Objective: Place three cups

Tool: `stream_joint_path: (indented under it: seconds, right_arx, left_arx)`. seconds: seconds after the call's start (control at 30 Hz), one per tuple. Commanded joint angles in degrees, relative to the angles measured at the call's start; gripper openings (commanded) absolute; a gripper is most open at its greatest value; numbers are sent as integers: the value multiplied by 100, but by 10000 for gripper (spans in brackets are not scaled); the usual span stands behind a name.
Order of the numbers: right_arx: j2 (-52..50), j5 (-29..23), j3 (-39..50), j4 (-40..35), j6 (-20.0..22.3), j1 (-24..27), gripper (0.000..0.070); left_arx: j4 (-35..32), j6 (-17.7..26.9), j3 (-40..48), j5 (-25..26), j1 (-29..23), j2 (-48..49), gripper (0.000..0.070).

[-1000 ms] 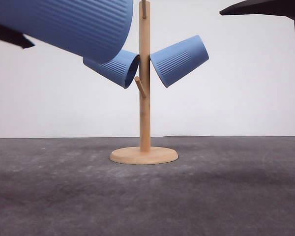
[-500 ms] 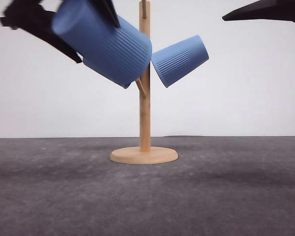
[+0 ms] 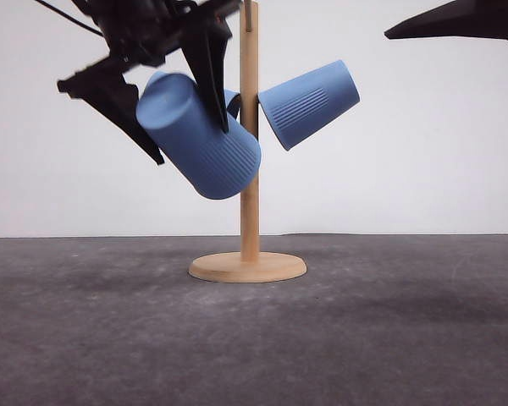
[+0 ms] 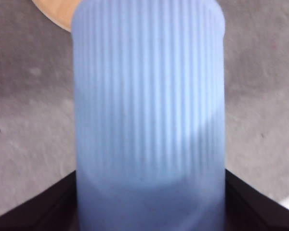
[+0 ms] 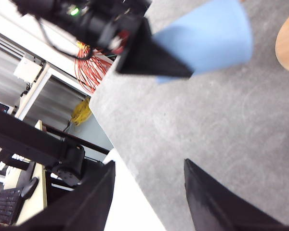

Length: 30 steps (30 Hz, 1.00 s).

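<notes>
My left gripper (image 3: 186,127) is shut on a ribbed light-blue cup (image 3: 199,139), held tilted with its mouth end low against the wooden stand's post (image 3: 249,194). In the left wrist view this cup (image 4: 149,115) stands between the dark fingers (image 4: 33,211). A second cup (image 3: 309,103) hangs tilted on a peg right of the post. Just a sliver of a third cup (image 3: 231,101) peeks out behind the held one. My right gripper (image 5: 149,202) is open with nothing in it, high at the right; from there the held cup (image 5: 207,38) is in sight.
The stand's round wooden base (image 3: 247,267) rests on the dark grey table (image 3: 364,338). The right arm (image 3: 466,19) hangs across the upper right corner. Beyond the table edge are a desk frame and red cables (image 5: 89,67).
My left gripper has carried the cup away from the camera, rightward and down, to the stand's post. The cup now covers most of the cup hung on the left.
</notes>
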State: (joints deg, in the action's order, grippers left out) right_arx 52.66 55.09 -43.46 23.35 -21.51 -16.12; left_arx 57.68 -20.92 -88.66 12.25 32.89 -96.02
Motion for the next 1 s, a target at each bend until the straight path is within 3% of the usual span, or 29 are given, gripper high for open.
stream_joint_path:
  seconds: [0.0, 0.53, 0.83, 0.97]
  right_arx:
    - [47, -7, -68, 15, 167, -17, 284]
    - [48, -5, -68, 118, 250, -17, 284]
    - [46, -7, -68, 120, 248, -19, 284]
    - [46, -7, -68, 128, 248, -18, 284]
  left_arx:
    - [-149, -98, -178, -4, 15, -123, 434]
    - [-1037, -260, -179, -4, -99, -491, 434]
    - [-1122, -272, -179, -2, -194, -614, 437]
    - [-1287, -272, -179, 112, -198, -622, 505]
